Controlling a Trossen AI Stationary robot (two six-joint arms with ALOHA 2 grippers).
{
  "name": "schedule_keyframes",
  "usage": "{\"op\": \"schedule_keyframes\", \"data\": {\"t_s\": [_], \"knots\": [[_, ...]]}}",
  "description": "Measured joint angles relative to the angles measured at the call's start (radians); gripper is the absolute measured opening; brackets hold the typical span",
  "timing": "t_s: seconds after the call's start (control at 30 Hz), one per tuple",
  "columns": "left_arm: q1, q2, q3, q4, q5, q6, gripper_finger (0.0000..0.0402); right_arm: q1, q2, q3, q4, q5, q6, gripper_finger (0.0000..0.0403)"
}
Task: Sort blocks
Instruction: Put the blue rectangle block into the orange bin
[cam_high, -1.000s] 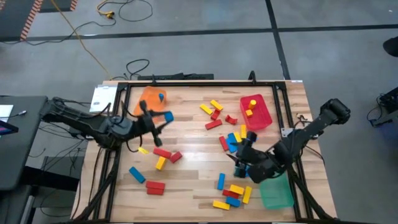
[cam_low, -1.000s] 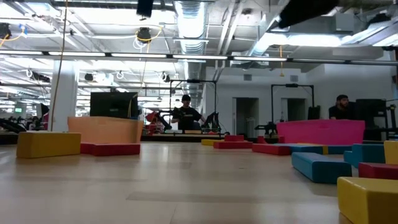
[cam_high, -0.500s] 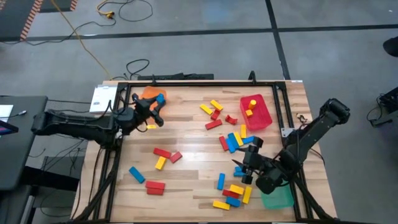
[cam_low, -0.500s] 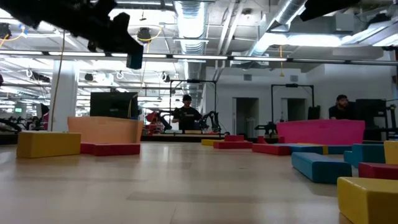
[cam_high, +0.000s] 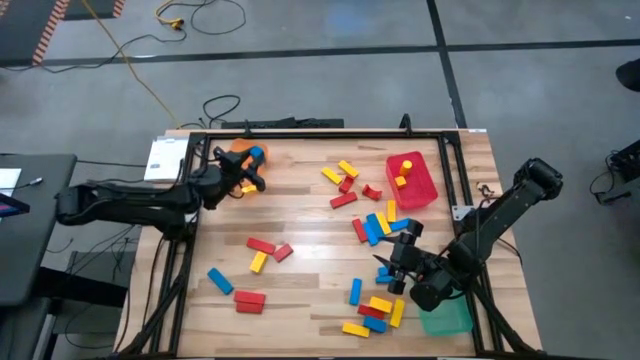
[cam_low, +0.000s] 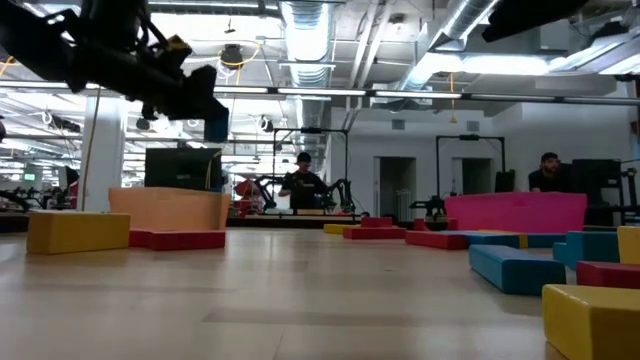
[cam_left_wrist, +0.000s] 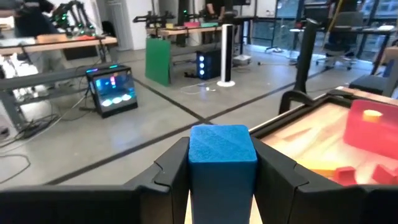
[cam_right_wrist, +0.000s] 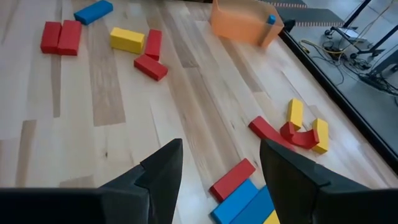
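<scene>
Barely begun, judging by the spread: most of the blocks (cam_high: 372, 228) lie loose on the worktop (cam_high: 310, 215), one cluster near the red tray (cam_high: 412, 181), another by the right arm, a few more toward the left front. Sorted so far, as far as can be seen: one blue piece in the orange tray (cam_high: 240, 160) and two yellow ones in the red tray; green tray (cam_high: 444, 312) apparently empty, though partly hidden under the right arm. Left gripper (cam_high: 248, 180) poised at the near edge of the orange tray, clamped on a blue block (cam_left_wrist: 222, 163), so a drop-off looks next. Right gripper (cam_high: 392, 270) parted wide and holding nothing, hovering over bare wood beside the front-right cluster. Only the left wrist view proves the grip: blue block upright, squeezed between both fingers (cam_left_wrist: 173, 174), whereas from overhead just a blue speck at the tip. Only the right wrist view confirms an empty gap between its fingers (cam_right_wrist: 163, 171). Low view adds height: left arm raised well clear of the surface, block dangling above the orange tray wall. Tray contents visible from overhead and partly in the wrist views.
</scene>
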Motion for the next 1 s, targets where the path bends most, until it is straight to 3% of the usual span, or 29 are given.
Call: {"op": "schedule_keyframes", "data": {"t_s": [0.43, 0.83, 1.0], "knots": [[0.156, 0.188, -0.001, 0.007, 0.005, -0.089, 0.0127, 0.002, 0.000, -0.057, 0.071, -0.005, 0.021, 0.0230], [0.307, 0.207, -0.005, -0.020, 0.006, -0.112, 0.0127, 0.021, 0.000, -0.057, 0.077, -0.011, 0.021, 0.0230], [0.352, 0.207, -0.093, 0.040, 0.011, -0.148, 0.0127, 0.028, 0.000, -0.057, 0.082, -0.011, 0.020, 0.0230]]}}
